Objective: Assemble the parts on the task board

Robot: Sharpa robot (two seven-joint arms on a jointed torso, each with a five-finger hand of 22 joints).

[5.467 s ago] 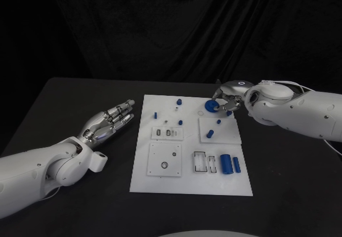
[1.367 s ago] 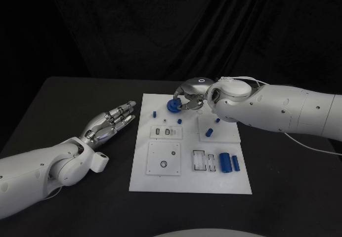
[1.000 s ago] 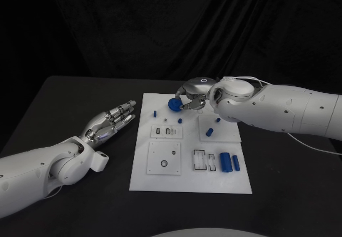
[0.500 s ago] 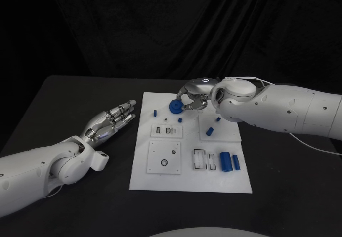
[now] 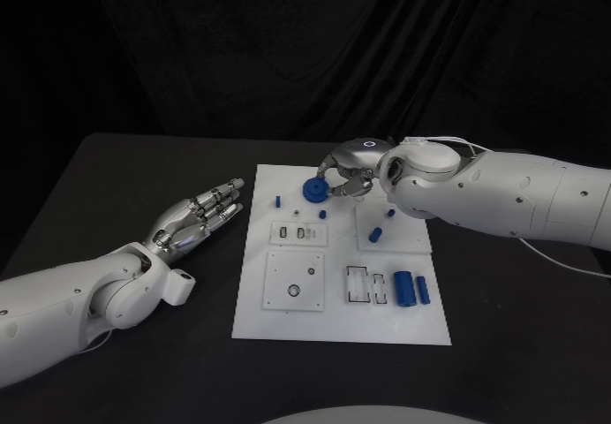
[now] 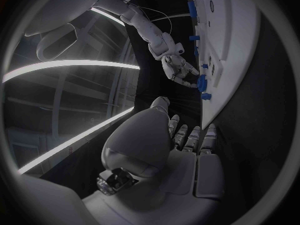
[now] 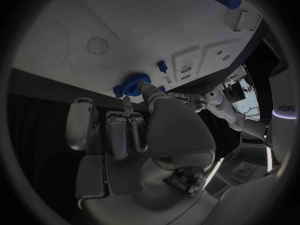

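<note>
— Black cloth hangs behind a black tabletop [image 5: 153, 177], and the white task board [image 5: 342, 327] lies on it between the two arms. What is the right robot hand [image 5: 346, 177] doing?

— It is grasping a round blue part [image 5: 312, 192] between thumb and fingers, over the far end of the board. Whether that part touches the board, I cannot tell.

— And the left robot hand [image 5: 193, 221]?

— Released: it holds nothing, fingers stretched out and a little apart, just beside the board's edge.

— What sits in the board's recesses?

— Nearer the robot than the right robot hand, a blue cylinder [image 5: 403, 290] and a slimmer blue bar [image 5: 421, 291] lie side by side near two slots [image 5: 366, 287]. A blue peg [image 5: 376, 235] rests on a raised square plate [image 5: 392, 233]. Small blue pins [image 5: 278, 201] stand close to the held part.

— Anything unclear?

— The fingers hide the held part's far side.
</note>
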